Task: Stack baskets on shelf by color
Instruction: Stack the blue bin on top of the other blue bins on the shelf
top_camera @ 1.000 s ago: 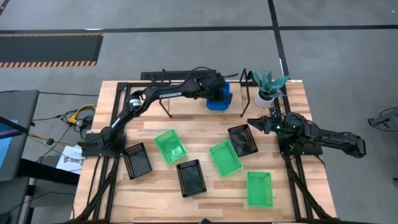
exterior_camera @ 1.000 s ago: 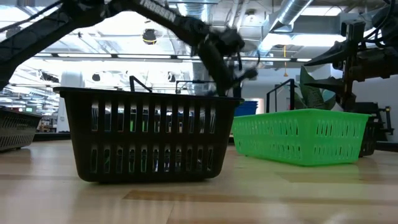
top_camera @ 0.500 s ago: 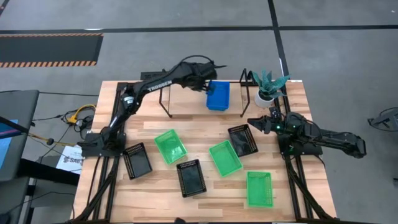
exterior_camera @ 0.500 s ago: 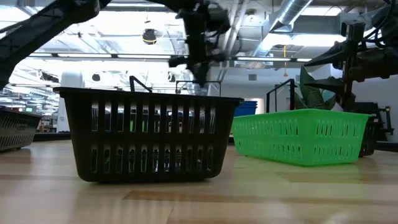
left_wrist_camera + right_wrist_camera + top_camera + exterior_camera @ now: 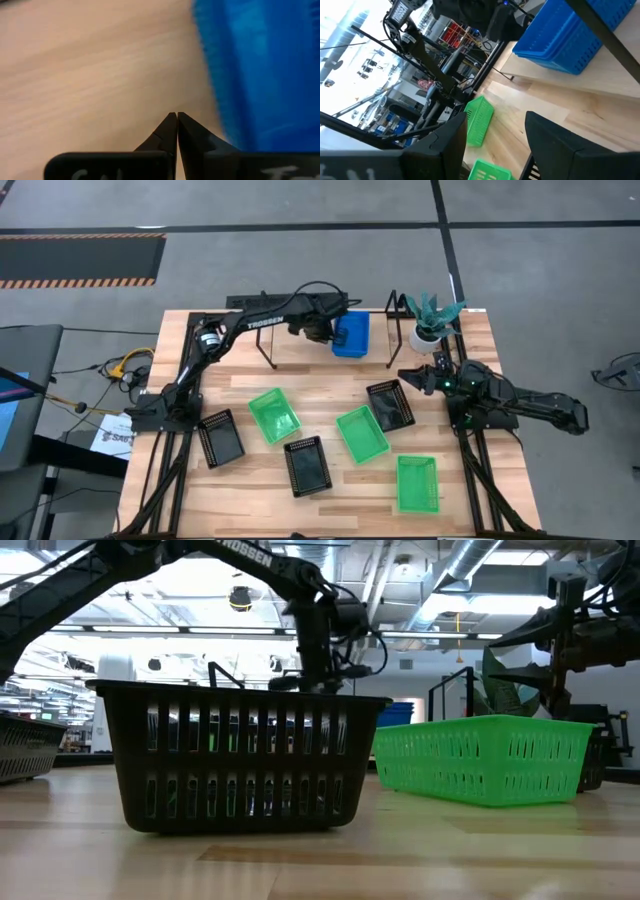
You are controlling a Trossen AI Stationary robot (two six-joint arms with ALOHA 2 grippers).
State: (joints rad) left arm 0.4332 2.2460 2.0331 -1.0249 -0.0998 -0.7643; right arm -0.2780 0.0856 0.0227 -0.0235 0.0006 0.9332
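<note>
We have our left tool (image 5: 322, 332) over the shelf (image 5: 300, 338), fingers pressed together and empty, just beside the blue baskets (image 5: 351, 334) stacked at the shelf's right end. Blue isn't done yet, so we judge ourselves still at work on it. Three green baskets (image 5: 273, 415) and three black baskets (image 5: 306, 464) lie scattered singly on the worktop (image 5: 470, 500) below the shelf. Our right tool (image 5: 416, 378) waits with its fingers spread near the right edge, just beside one black basket (image 5: 389, 404). Next we need to keep the left fingers shut and push the blue baskets to the right.
</note>
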